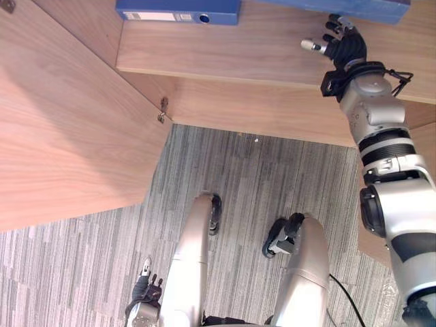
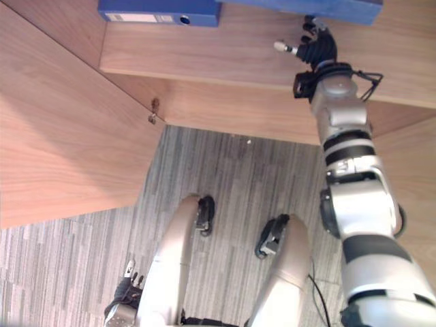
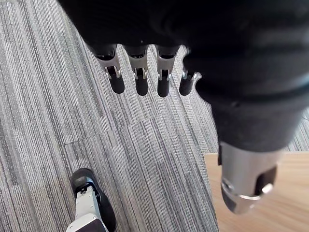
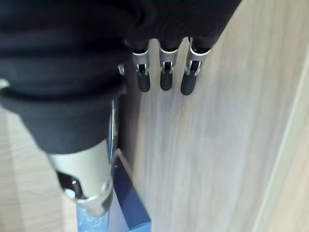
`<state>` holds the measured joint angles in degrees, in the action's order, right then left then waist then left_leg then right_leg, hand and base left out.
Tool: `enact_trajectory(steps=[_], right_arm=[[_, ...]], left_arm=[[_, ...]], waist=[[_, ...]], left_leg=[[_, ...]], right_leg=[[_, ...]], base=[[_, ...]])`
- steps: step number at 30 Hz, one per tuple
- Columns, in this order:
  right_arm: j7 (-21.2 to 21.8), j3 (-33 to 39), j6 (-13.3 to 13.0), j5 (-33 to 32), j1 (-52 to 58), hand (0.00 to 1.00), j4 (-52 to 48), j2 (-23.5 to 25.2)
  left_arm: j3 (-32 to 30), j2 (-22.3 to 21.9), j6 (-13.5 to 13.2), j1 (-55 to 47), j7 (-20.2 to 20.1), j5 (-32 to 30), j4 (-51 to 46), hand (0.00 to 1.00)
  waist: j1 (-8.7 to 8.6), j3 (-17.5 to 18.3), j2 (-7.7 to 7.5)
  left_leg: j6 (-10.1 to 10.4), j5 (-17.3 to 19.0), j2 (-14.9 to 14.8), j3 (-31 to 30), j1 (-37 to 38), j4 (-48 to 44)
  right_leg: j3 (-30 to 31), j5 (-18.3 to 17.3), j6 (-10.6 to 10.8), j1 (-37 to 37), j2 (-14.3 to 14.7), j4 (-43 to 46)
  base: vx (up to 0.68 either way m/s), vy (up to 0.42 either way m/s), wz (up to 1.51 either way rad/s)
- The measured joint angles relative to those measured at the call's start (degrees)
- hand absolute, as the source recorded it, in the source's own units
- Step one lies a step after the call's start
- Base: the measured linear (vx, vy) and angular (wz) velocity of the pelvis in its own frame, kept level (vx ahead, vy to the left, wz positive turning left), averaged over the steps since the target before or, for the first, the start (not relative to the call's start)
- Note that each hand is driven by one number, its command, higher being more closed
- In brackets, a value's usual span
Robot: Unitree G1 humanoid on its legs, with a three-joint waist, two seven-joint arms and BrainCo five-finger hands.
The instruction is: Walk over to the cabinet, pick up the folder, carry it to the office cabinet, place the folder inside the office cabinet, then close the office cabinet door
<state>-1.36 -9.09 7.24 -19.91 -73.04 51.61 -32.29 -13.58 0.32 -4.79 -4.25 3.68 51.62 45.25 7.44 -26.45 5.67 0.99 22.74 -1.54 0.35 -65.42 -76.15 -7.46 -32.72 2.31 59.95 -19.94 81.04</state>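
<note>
A blue folder (image 1: 354, 8) lies on the wooden shelf (image 1: 259, 51) of the open cabinet, at the far right. My right hand (image 1: 344, 44) is raised to the shelf just in front of this folder, open, with its fingers (image 4: 165, 77) straight along the wood. In the right wrist view the folder's blue edge (image 4: 129, 205) shows beside the thumb (image 4: 84, 179), and nothing is gripped. A second blue folder (image 1: 177, 10) with a white label lies further left on the same shelf. My left hand (image 1: 144, 293) hangs low by my side, open, its fingers (image 3: 141, 79) over the carpet.
The cabinet door (image 1: 68, 122) stands swung open on my left, hinged (image 1: 163, 109) at the shelf's left end. Grey striped carpet (image 1: 238, 177) lies below. A wooden panel edge (image 1: 371, 248) shows low on the right, behind my right arm.
</note>
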Motion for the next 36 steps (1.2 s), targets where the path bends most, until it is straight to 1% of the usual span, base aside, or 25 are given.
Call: enact_trajectory(steps=[1,6,12,14,15,17,18,20,21,23,24,25,27,28,29,30,31,32,33,34,35,36], right_arm=[[0.09,0.06,-0.02,0.94,0.13,0.0,0.0,0.0],[0.07,1.18,-0.15,1.23,0.56,0.0,0.25,0.22],[0.14,1.77,-0.19,3.86,1.48,0.0,0.31,1.81],[0.97,0.89,-0.59,7.69,3.05,0.0,-0.2,2.76],[2.19,-0.21,-1.19,10.92,3.93,0.0,-1.14,3.48],[4.11,-3.78,-2.24,13.72,7.04,0.0,-4.85,3.57],[6.06,-5.82,-3.14,16.04,9.42,0.0,-6.86,3.76],[8.64,-9.41,-4.54,19.27,12.02,0.0,-8.86,3.92],[9.55,-11.78,-5.4,21.26,13.48,0.0,-10.12,4.28],[11.08,-13.98,-6.14,23.64,14.85,0.0,-11.15,5.31],[14.05,-17.58,-5.68,26.16,16.69,0.0,-9.64,6.83],[15.21,-19.23,-5.29,27.81,17.92,0.0,-8.44,7.8],[17.26,-22.12,-3.83,31.56,22.86,0.0,-4.21,11.21],[18.36,-23.2,-2.62,34.37,28.08,0.0,-0.09,14.94],[18.59,-23.96,-2.19,35.36,29.63,0.0,1.18,16.11],[18.81,-24.0,-1.62,37.34,33.41,0.0,3.29,18.45],[18.79,-23.96,-1.58,38.11,34.5,0.0,3.91,19.19],[18.69,-23.75,-1.53,39.62,36.16,0.0,4.41,20.25],[18.61,-23.57,-1.57,40.22,36.92,0.0,4.4,20.8],[18.16,-21.77,-1.58,41.86,39.2,0.0,4.42,21.84],[17.98,-21.36,-1.59,42.06,39.46,0.0,4.42,22.03],[17.52,-20.69,-1.6,42.68,40.98,0.0,4.46,22.78]], left_arm=[[-0.41,0.06,0.0,0.34,-0.24,-0.35,0.2,0.0],[-1.17,0.06,0.01,2.01,-0.88,-0.6,0.53,0.0],[-1.86,0.05,0.05,2.07,-0.9,-1.13,0.57,0.0],[-2.01,0.07,0.07,2.04,-0.98,-1.36,1.2,0.0],[-2.1,0.1,0.1,2.04,-1.19,-1.65,1.43,0.0],[-2.09,0.11,0.11,2.05,-1.69,-1.83,1.4,0.0],[-2.08,0.1,0.13,2.02,-2.37,-1.83,1.42,0.0],[-1.96,0.13,0.14,1.99,-3.31,-1.81,1.34,0.0],[-1.83,0.2,0.17,1.97,-3.61,-1.8,1.42,0.0],[-1.59,0.31,0.2,1.97,-4.0,-1.79,1.45,0.0],[-0.96,0.52,0.26,1.99,-4.24,-1.79,1.5,0.0],[-0.81,0.55,0.26,2.03,-4.32,-1.79,1.45,0.0],[-0.23,0.5,0.39,2.38,-4.71,-1.79,1.56,0.0],[0.4,0.46,0.53,2.49,-4.82,-1.85,1.87,0.0],[0.71,0.44,0.58,2.53,-4.86,-1.85,1.98,0.0],[0.71,0.56,0.64,2.84,-4.98,-1.9,2.58,0.0],[0.68,0.57,0.64,2.82,-4.99,-2.05,2.7,0.0],[0.79,0.91,0.59,2.83,-5.03,-2.81,3.09,0.0],[0.86,1.11,0.59,2.83,-5.11,-3.13,3.23,0.0],[0.93,1.32,0.41,2.88,-5.32,-3.81,3.22,0.0],[0.92,1.35,0.37,2.87,-5.32,-3.94,3.25,0.0],[0.94,1.63,0.28,2.89,-5.34,-4.5,3.79,0.0]], waist=[[0.0,0.0,0.0],[-0.02,0.03,0.02],[-0.04,0.22,-0.02],[0.13,1.25,-0.04],[0.08,1.32,-0.07],[-0.09,1.35,-0.1],[-0.19,1.68,-0.24],[-0.62,2.02,-0.29],[-1.01,2.17,-0.36],[-1.43,2.33,-0.39],[-1.55,2.58,-0.71],[-1.48,2.72,-0.97],[-1.39,2.74,-1.03],[-1.38,2.69,-1.11],[-1.31,2.61,-1.25],[-1.36,2.49,-1.41],[-1.45,2.44,-1.49],[-1.59,2.22,-1.85],[-1.65,2.16,-2.01],[-1.62,2.42,-2.69],[-1.61,2.48,-2.79],[-1.61,2.71,-3.22]], left_leg=[[0.01,0.01,-0.08,0.02,0.08,0.09],[0.01,0.01,-0.74,0.33,0.11,0.2],[0.02,0.02,-0.89,0.35,1.18,0.63],[0.02,0.01,-1.22,0.54,1.68,1.21],[0.02,0.01,-1.65,0.67,2.27,1.68],[0.08,-0.05,-1.87,0.82,3.6,2.73],[0.15,-0.19,-1.88,1.14,4.47,3.75],[0.14,-0.69,-1.92,1.75,5.97,5.65],[0.22,-0.98,-1.99,2.04,7.05,6.98],[0.26,-1.15,-2.36,2.29,8.17,8.26],[0.4,-1.24,-2.67,2.42,9.28,9.39],[0.46,-1.34,-2.71,2.51,9.67,9.98],[0.67,-1.61,-2.89,2.21,10.58,11.31],[0.75,-2.0,-3.05,2.08,11.17,12.94],[0.77,-2.19,-3.19,2.26,11.66,13.78],[0.77,-2.85,-3.32,2.6,13.98,16.19],[0.76,-3.13,-3.44,2.78,15.31,17.4],[0.78,-4.01,-3.79,3.37,18.8,20.24],[0.77,-4.54,-3.89,3.65,20.48,22.02],[0.93,-6.79,-4.16,4.3,25.22,27.97],[0.92,-7.2,-4.22,4.42,25.84,28.99],[0.95,-9.02,-4.52,4.98,28.67,33.45]], right_leg=[[-0.02,0.0,0.0,-0.06,0.08,-0.11],[-0.12,0.01,0.0,-0.1,0.51,-0.47],[-0.23,0.02,-0.01,-1.11,0.68,-0.82],[-0.23,0.29,-0.09,-1.42,1.01,-1.53],[-0.24,0.6,-0.05,-1.9,1.48,-2.17],[-0.25,0.99,0.06,-3.03,1.83,-3.36],[-0.2,1.24,0.09,-3.64,1.87,-4.21],[-0.21,1.84,0.19,-4.68,1.97,-5.94],[-0.23,2.24,0.36,-5.44,2.12,-7.16],[-0.29,2.76,0.25,-6.46,2.67,-8.62],[-0.42,3.08,0.29,-7.35,3.15,-9.89],[-0.44,3.16,0.32,-7.64,3.23,-10.39],[-1.24,3.48,0.4,-8.87,3.61,-12.07],[-1.83,3.97,0.21,-9.84,3.72,-13.88],[-1.97,4.33,0.1,-10.22,3.76,-14.64],[-2.63,5.35,0.17,-12.38,3.82,-17.14],[-3.16,5.89,0.05,-13.73,3.81,-18.37],[-4.33,7.14,0.08,-17.12,3.9,-21.42],[-4.98,7.78,-0.06,-18.89,3.93,-23.25],[-6.0,10.56,-0.12,-23.4,4.96,-29.48],[-6.13,11.08,-0.11,-24.01,5.16,-30.57],[-6.67,13.32,-0.18,-26.72,6.2,-35.4]], base=[[0.02,-0.028,-0.03],[0.02,-0.018,-0.03],[0.0,0.0,0.0],[0.01,-0.022,-0.09],[0.02,-0.023,-0.14],[0.03,-0.028,-0.11],[0.03,-0.023,-0.07],[0.04,-0.021,-0.07],[0.05,-0.02,-0.11],[0.05,-0.017,-0.14],[0.06,-0.023,-0.12],[0.08,-0.034,-0.07],[0.09,-0.029,0.02],[0.08,-0.011,0.01],[0.1,0.008,-0.03],[0.1,0.012,-0.09],[0.13,0.013,-0.13],[0.07,0.004,-0.12],[0.07,0.004,-0.19],[0.03,0.0,-0.13],[0.04,0.004,-0.2],[0.02,0.007,-0.19]])
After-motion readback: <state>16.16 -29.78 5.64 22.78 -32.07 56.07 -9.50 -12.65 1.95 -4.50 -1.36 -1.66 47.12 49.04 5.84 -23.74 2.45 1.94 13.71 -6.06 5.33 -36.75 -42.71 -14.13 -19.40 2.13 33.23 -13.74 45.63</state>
